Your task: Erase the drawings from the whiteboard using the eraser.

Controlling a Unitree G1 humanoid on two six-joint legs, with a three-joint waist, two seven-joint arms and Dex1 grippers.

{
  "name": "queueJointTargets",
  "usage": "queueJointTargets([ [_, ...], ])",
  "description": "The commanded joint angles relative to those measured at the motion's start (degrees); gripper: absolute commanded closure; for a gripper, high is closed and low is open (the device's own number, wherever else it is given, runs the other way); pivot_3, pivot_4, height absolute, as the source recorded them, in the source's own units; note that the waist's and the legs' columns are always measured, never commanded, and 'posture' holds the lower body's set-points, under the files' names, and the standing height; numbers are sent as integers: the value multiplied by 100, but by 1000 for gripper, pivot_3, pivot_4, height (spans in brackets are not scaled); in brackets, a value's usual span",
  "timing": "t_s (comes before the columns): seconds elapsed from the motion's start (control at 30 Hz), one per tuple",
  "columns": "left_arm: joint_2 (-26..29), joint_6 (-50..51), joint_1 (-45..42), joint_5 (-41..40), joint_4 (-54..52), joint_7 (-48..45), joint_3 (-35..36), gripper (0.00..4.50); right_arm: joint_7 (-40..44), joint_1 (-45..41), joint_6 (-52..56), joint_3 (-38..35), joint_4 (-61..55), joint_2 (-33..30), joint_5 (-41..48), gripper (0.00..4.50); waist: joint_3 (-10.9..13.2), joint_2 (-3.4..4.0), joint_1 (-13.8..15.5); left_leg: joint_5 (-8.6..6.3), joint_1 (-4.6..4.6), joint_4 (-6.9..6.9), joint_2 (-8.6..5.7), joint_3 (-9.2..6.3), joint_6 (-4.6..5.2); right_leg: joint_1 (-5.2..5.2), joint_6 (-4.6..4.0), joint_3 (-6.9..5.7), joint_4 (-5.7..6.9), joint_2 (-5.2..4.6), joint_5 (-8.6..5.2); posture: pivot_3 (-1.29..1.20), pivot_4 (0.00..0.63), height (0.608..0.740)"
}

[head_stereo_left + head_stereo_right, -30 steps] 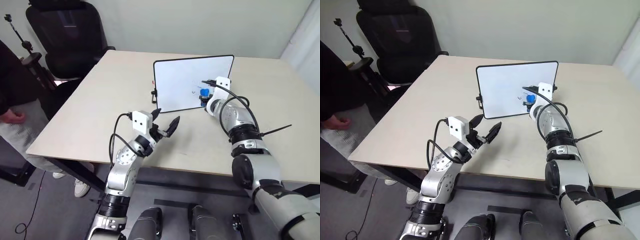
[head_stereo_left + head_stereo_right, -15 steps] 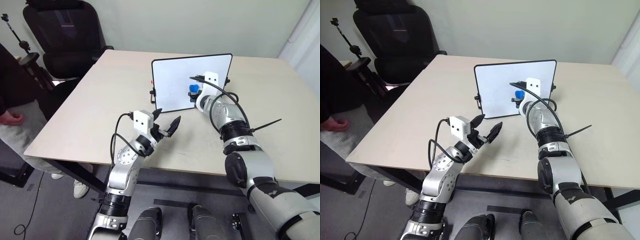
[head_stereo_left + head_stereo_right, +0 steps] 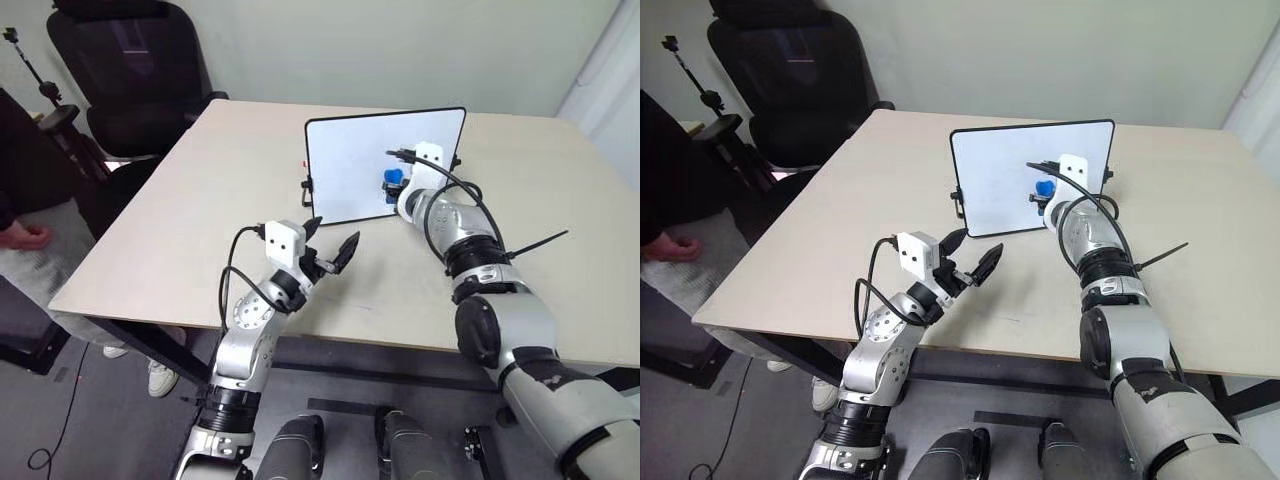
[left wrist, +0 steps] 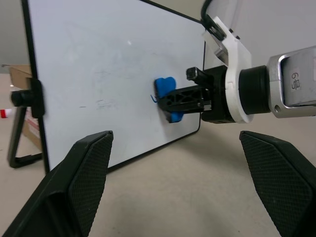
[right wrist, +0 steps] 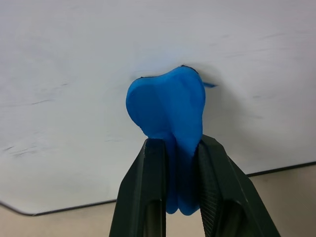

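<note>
On the left, a person's hand (image 3: 24, 236) rests on their lap beside the table's (image 3: 180, 220) left edge, with one black office chair (image 3: 125, 70) behind that corner. Over the table's near edge the left gripper (image 3: 330, 248) hovers, its two fingers spread wide and holding nothing. Beyond it, one whiteboard (image 3: 350, 165) stands propped upright mid-table. The left wrist view shows what the head views do not: faint grey smears on the board, and a short blue stroke of the drawings (image 4: 152, 99) peeking out at the eraser's edge. At the board's right part, the right gripper (image 4: 170, 100) is clamped tight on one blue eraser (image 5: 168, 106). The right wrist view shows its two fingers (image 5: 148, 187) squeezing the eraser's lower end, the upper end pressed flat against the board.
</note>
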Motion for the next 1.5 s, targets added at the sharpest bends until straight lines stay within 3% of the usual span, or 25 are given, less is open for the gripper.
queueJointTargets([
  [0.03,-13,-130,-54,2,-185,36,56,0,-295,-288,-301,-190,136,-184,6,4029,0,0,10,0,-2,-1,0,0,0,0,0,0,-1,0,0,0,150,740],
  [0.33,-2,-110,-11,-6,-270,58,53,0,-273,-359,-414,-70,405,-128,-50,4029,1,-1,12,0,-7,-8,1,-1,0,-3,0,1,0,0,0,0,150,740],
  [0.77,34,-99,-1,-13,-312,58,58,0,700,-238,165,480,-673,463,-48,4029,1,-2,-125,1,2,-5,2,1,1,-19,-1,-4,-1,3,0,0,150,740],
  [1.2,16,-127,-50,-14,-226,36,51,0,-244,-324,-195,-34,296,-172,-107,4029,1,-2,-1,1,-4,-4,1,0,0,-8,-8,0,-2,-1,5,0,150,740],
  [1.5,-6,-137,-69,0,-188,15,25,0,236,-327,-66,269,84,122,-164,4029,2,-4,-10,1,-7,-14,5,0,0,-16,-8,-2,0,2,5,0,150,740],
])
